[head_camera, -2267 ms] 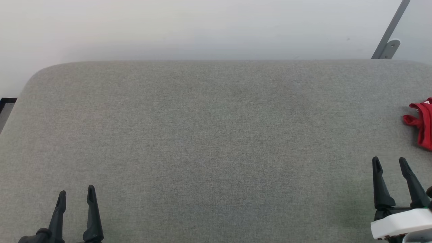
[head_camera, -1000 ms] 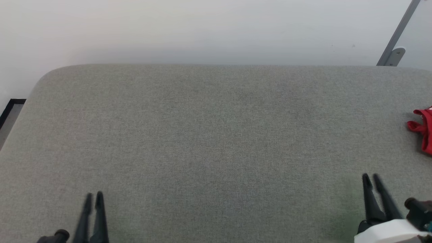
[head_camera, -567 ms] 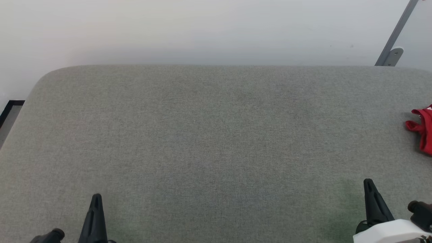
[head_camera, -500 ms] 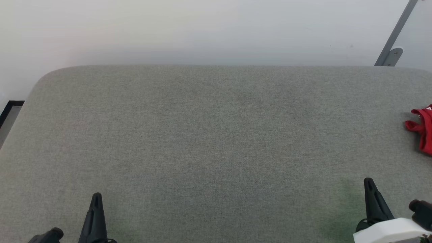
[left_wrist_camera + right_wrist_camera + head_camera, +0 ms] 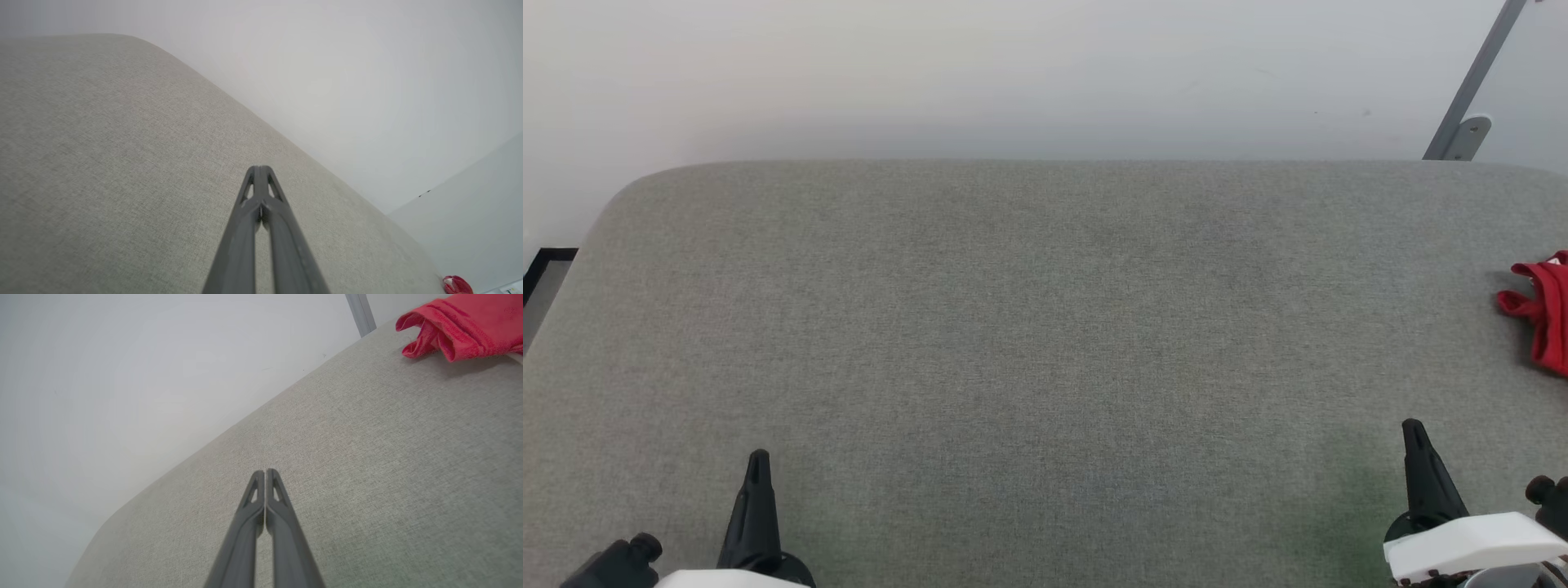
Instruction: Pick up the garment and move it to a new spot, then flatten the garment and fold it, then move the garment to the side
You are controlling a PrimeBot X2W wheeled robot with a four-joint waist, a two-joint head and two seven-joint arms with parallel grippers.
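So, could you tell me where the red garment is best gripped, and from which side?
On the garment, probably the bunched lobe jutting toward the middle of the table: raised and nearest the right gripper. Come from that side, opening its shut jaws first.

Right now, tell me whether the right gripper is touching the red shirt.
Apart. The head view shows bare grey surface between the right gripper and the red shirt at the right edge.

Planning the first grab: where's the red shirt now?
In the head view the red shirt lies bunched at the right edge of the gray pad, ahead of the right gripper, whose jaws are shut, and apart from it.
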